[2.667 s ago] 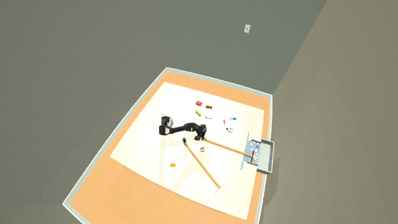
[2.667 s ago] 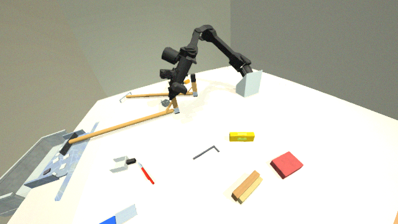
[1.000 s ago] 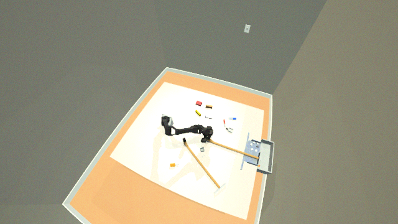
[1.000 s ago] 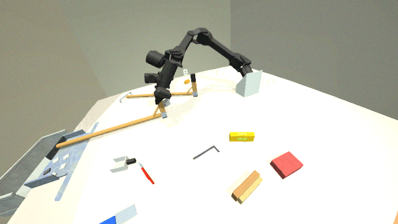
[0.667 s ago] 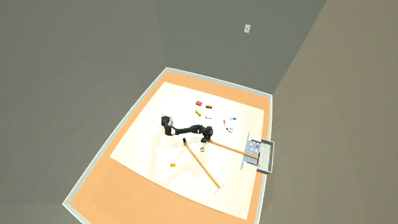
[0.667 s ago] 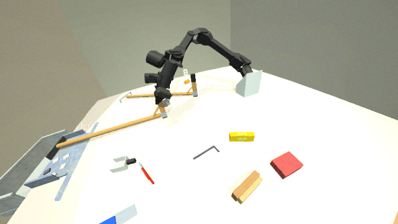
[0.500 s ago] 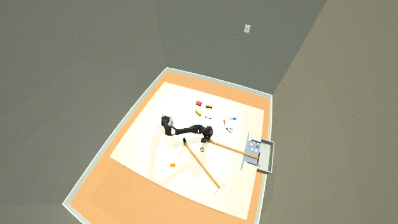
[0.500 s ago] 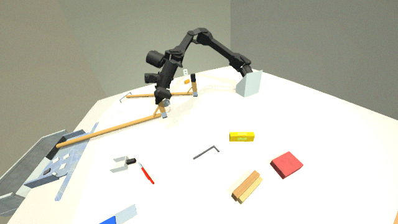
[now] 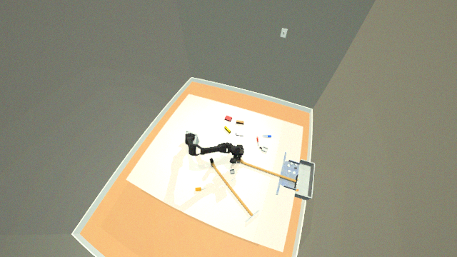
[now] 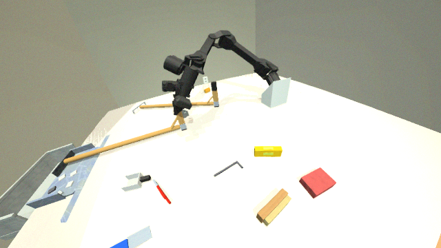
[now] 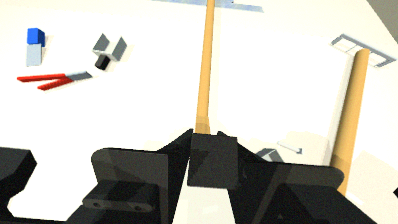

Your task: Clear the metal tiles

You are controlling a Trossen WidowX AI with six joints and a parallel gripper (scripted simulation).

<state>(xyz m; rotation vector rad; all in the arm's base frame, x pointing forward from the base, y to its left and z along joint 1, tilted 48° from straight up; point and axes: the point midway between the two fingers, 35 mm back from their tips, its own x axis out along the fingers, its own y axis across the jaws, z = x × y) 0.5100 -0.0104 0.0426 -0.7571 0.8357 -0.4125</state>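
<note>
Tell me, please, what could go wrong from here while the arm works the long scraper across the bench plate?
The gripper is shut on the long scraper at its near end only, so the long shaft could twist in the fingers. Several metal tiles still lie on the steel bench plate; the blade may pass beside some. The second scraper lies close by and might be knocked.

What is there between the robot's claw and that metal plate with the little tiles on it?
Only the long scraper's wooden shaft: the gripper clamps its near end, and it runs over white table to the bench plate, clearest from the top view.
</note>
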